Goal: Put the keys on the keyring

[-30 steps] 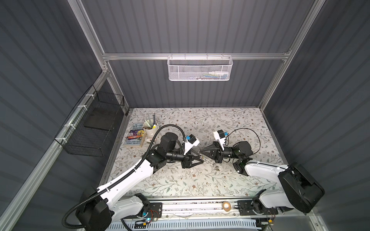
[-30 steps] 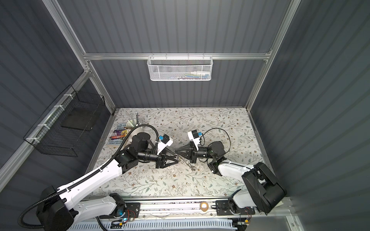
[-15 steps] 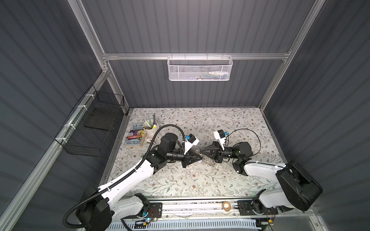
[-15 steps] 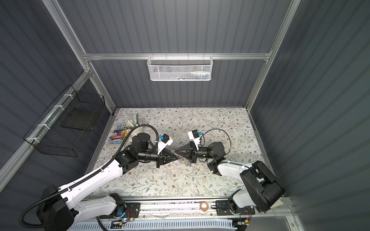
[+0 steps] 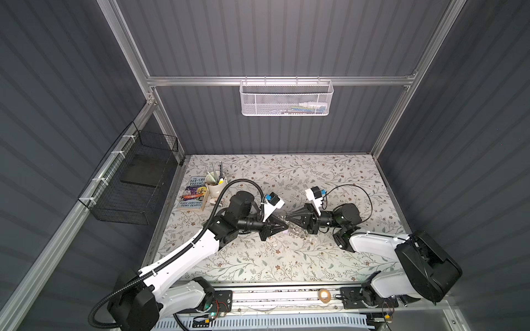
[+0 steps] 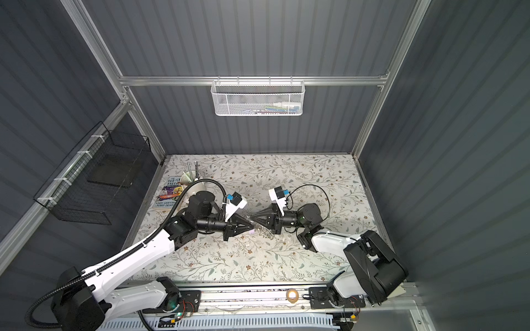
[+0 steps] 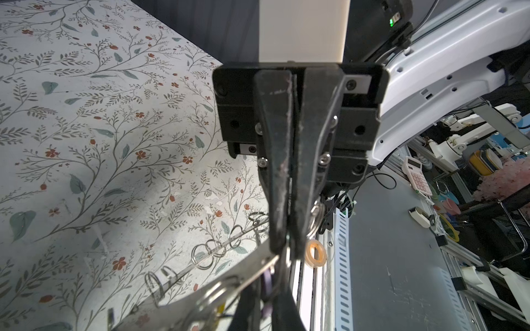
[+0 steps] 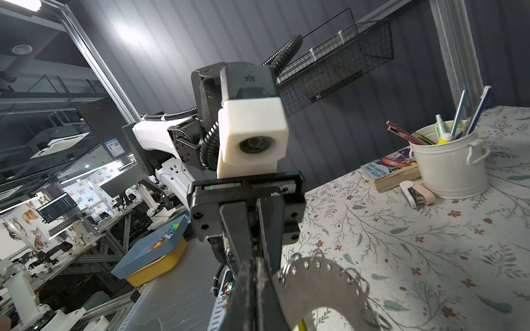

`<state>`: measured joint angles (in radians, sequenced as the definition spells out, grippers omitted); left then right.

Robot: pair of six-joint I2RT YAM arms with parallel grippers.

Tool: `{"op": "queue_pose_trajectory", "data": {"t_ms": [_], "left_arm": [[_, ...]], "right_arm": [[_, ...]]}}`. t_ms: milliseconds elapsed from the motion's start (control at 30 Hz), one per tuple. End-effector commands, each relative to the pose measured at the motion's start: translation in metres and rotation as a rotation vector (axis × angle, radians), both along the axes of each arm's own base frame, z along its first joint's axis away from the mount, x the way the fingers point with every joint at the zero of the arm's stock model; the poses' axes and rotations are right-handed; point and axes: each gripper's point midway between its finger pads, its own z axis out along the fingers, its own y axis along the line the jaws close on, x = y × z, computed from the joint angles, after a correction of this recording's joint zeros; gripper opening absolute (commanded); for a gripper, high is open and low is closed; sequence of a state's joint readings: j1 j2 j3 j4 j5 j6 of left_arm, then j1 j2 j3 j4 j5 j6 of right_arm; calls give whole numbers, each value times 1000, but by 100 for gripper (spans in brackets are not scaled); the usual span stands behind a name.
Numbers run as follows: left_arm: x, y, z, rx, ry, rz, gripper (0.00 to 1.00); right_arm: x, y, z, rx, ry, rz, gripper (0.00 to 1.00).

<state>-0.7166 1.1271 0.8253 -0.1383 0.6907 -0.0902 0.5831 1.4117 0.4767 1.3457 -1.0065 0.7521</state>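
Observation:
The keyring [image 8: 324, 286] is a flat grey disc with wire loops round its rim. It is held tilted above the table, and it shows in both top views [image 5: 298, 230] [image 6: 265, 232]. My right gripper [image 8: 256, 262] is shut on its rim, seen also in the left wrist view [image 7: 286, 250]. My left gripper [image 7: 266, 309] meets it tip to tip [image 5: 285, 226] and is shut on the lilac-tagged key [image 7: 268, 286]. A yellow tag [image 8: 301, 325] shows below the ring's hole; its key is hidden.
A white bucket of pens [image 5: 215, 184] and a book [image 5: 195, 196] sit at the table's back left. A tan tape roll [image 5: 324, 293] lies on the front rail. A black wire basket [image 5: 134, 183] hangs on the left wall, a white mesh basket [image 5: 286, 99] on the back wall.
My left gripper's jaws, open a second ago, have shut at the ring's edge. Both grippers have hardly moved. The right gripper has stayed shut on the ring.

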Motion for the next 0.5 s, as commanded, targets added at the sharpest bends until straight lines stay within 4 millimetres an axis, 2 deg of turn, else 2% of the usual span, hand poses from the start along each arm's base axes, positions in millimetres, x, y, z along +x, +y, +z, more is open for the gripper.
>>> {"op": "queue_pose_trajectory", "data": {"t_ms": [0,200,467], "left_arm": [[-5,7,19,-21,-49,7,0],[-4,11,24,-17,-66,31,0],[0,12,7,42,-30,45,0]], "right_arm": [[-3,-1,4,9,-45,-12,0],[-3,-1,2,9,-38,-10,0],[-1,-4,2,9,-46,-23,0]]}}
